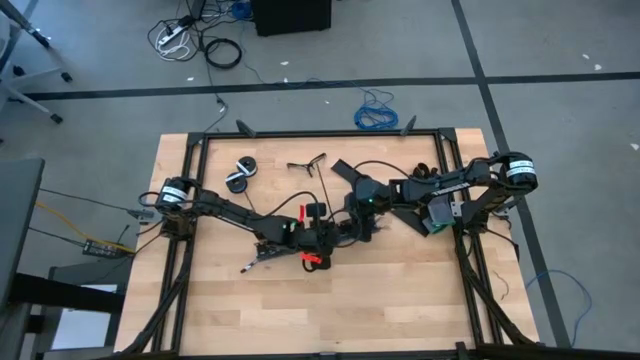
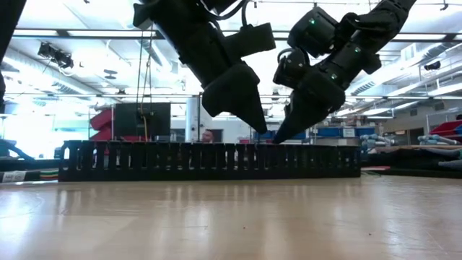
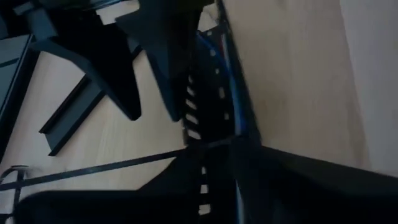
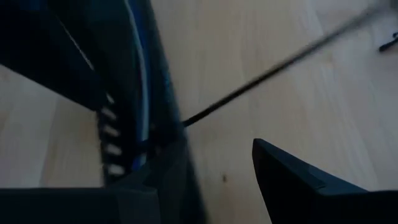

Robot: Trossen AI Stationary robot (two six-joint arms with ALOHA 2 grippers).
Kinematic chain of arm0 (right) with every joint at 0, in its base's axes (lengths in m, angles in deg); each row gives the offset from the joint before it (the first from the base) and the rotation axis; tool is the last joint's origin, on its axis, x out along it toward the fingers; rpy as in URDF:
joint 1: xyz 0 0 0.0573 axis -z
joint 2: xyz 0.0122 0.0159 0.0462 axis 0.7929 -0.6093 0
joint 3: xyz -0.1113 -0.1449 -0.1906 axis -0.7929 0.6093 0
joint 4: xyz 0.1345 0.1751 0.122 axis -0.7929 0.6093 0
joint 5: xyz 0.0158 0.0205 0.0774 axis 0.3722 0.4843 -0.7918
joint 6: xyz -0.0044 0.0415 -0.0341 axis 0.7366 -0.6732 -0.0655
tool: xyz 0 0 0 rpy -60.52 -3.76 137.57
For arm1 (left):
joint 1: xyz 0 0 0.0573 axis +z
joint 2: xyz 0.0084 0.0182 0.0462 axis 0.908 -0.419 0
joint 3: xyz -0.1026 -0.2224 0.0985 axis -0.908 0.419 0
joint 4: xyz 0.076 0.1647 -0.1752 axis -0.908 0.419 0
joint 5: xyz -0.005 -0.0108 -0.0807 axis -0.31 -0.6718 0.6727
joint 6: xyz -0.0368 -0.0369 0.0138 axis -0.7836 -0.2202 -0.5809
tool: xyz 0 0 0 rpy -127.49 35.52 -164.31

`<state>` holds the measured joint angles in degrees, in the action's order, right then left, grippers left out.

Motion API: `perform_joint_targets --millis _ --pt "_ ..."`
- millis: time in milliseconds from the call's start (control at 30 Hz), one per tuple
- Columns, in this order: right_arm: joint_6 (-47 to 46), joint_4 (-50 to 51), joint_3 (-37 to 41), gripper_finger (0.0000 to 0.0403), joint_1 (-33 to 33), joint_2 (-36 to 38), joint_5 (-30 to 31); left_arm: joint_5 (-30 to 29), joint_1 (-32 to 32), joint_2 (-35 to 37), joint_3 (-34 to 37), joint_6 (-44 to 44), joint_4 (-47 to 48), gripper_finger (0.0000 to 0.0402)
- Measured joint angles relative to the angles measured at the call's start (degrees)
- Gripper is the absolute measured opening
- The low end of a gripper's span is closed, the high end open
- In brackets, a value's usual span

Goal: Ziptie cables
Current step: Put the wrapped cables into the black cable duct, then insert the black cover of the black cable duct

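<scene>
A black perforated strip [image 2: 144, 160] stands on the table under both grippers. The cables [image 3: 227, 68] show as blue and pale strands running along it [image 4: 140, 68]. A thin black ziptie [image 3: 112, 165] lies on the wood and reaches the strip; it also shows in the right wrist view [image 4: 280, 65]. My left gripper [image 3: 208, 168] comes down at a slant over the strip, open by a narrow gap in which the strip's slots show. My right gripper [image 4: 221, 168] stands open just beside it, bare wood between its fingers. In the high view the two grippers [image 1: 345, 232] [image 1: 365, 222] meet at mid-table. My left gripper has the ziptie's end [image 3: 231, 144] right at one fingertip, above the strip; whether it touches either, I cannot tell. My right gripper has one finger [image 4: 155, 186] next to the strip's wall; whether it touches, I cannot tell.
Two black rolls [image 1: 240, 175], a small dark tool [image 1: 305, 162] and black angled pieces [image 1: 345, 168] lie toward the far edge. A small dark item [image 1: 255, 263] lies near the left arm. A black frame [image 1: 320, 133] rims the table. A blue coiled cable [image 1: 375, 115] lies on the floor.
</scene>
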<state>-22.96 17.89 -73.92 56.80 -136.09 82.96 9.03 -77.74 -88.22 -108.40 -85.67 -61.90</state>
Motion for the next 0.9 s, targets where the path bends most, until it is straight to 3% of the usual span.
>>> perform_joint_targets --millis 167,300,533,667,767,900 --pt "1.7 1.0 0.0 0.0176 0.0 0.0 1.3 -1.4 0.0 0.2 0.0 -0.6 0.6 0.014" --pt "3.4 1.1 0.0 0.0172 0.0 0.1 3.7 -2.3 0.0 2.2 0.0 -2.6 6.4 0.0169" --pt "4.7 3.4 0.0 0.0166 1.0 1.2 5.7 -3.0 -0.7 9.5 0.0 -7.5 17.2 0.0176" --pt "4.7 1.9 0.0 0.0166 1.0 3.8 3.7 -4.7 -2.3 15.5 1.4 -10.1 21.0 0.0176" --pt "4.4 1.2 0.0 0.0166 0.1 7.3 0.5 -6.5 -4.3 20.4 4.7 -13.5 22.1 0.0176" --pt "4.4 9.5 0.0 0.0164 -0.9 14.3 3.1 -9.8 -8.5 27.8 12.6 -20.8 20.2 0.0176"
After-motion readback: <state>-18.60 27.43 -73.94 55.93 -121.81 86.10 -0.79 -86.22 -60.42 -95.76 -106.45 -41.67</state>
